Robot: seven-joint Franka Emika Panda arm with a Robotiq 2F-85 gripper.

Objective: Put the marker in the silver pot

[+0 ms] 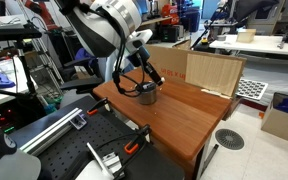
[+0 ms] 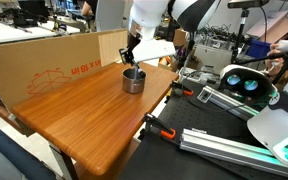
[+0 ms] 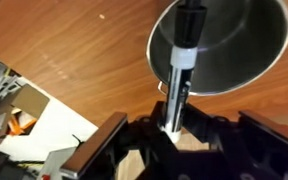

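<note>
The silver pot stands on the wooden table, seen in both exterior views. In the wrist view my gripper is shut on the marker, a dark stick with a white band. The marker points away from the jaws and its far end lies over the pot's opening. In the exterior views the gripper hangs just above the pot. The marker is too small to make out there.
A cardboard box wall stands along the table's back edge. Orange-handled clamps are fixed to the black platform beside the table. Metal rails and equipment lie beside the table.
</note>
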